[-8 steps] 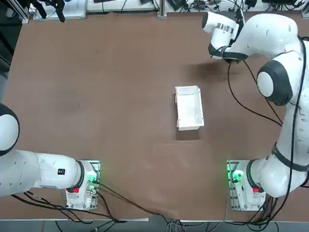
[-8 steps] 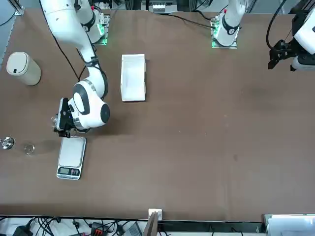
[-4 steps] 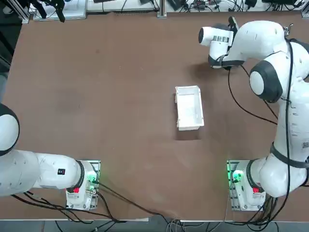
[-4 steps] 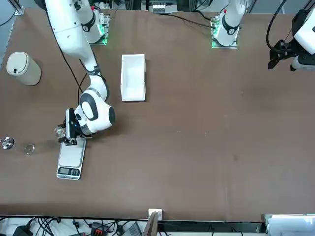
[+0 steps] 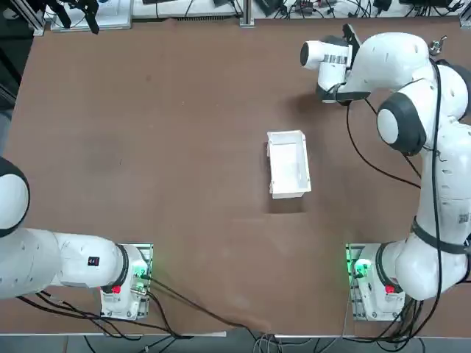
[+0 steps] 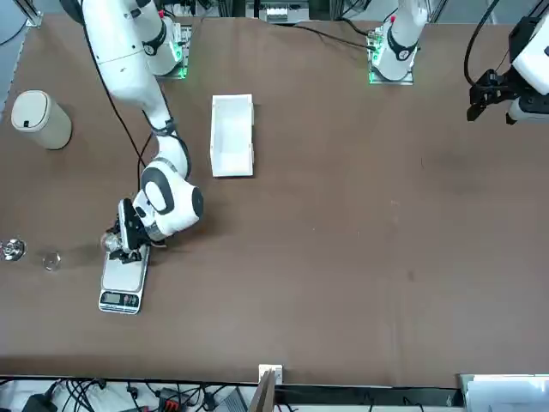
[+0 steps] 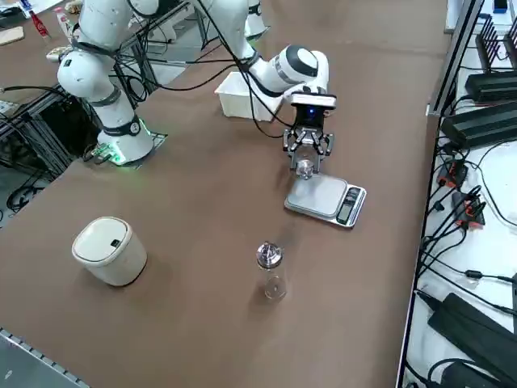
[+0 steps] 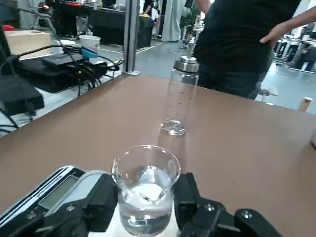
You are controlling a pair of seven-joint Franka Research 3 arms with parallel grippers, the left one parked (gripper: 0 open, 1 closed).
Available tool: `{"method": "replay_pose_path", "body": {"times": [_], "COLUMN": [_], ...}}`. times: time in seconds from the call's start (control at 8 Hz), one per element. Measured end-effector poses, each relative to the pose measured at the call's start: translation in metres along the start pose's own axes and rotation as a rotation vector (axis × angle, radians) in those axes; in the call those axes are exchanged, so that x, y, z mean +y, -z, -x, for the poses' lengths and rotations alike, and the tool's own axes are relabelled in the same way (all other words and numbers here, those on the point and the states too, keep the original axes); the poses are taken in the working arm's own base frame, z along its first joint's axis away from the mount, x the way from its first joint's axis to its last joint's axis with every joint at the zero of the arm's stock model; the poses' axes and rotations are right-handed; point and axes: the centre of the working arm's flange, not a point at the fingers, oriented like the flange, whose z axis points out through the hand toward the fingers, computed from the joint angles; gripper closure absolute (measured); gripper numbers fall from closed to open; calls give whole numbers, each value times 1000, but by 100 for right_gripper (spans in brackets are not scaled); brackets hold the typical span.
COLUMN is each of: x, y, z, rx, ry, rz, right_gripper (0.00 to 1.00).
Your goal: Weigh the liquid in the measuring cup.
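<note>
From overhead, my right arm reaches to the table's far edge; my right gripper [image 5: 340,94] is hidden under the wrist there, and the white rectangular box [image 5: 288,164] sits mid-table, well apart.

From the front, the right gripper [image 6: 122,244] hangs over the scale [image 6: 123,276], a flat silver slab with a dark display strip. The measuring cup [image 6: 112,243] glints between my fingers. A tall clear bottle with a shiny metal cap stands off to the side, and a rounded white canister [image 6: 39,119] further off.

From the right side, the measuring cup [image 7: 304,168] hangs just above the scale's [image 7: 323,199] platform edge — whether it touches, I cannot tell.

At the wrist, my two black fingers [image 8: 101,202] are clamped on the measuring cup's [image 8: 144,192] lower wall. It is thin, clear, smooth glass or plastic, part-filled with liquid. I judge it light, slippery and fragile — hold low on the straight wall, keep it upright.
</note>
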Motion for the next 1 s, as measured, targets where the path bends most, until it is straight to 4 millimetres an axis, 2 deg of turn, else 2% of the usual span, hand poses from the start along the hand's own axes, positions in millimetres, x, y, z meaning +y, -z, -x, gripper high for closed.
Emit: {"method": "replay_pose_path", "body": {"times": [0.5,1.0], "x": [-6,-12], "y": [-17,-27], "z": [28,31], "rx": [40,20], "ry": [64,61], "rz": [-60,-79], "right_gripper": [37,37]}}
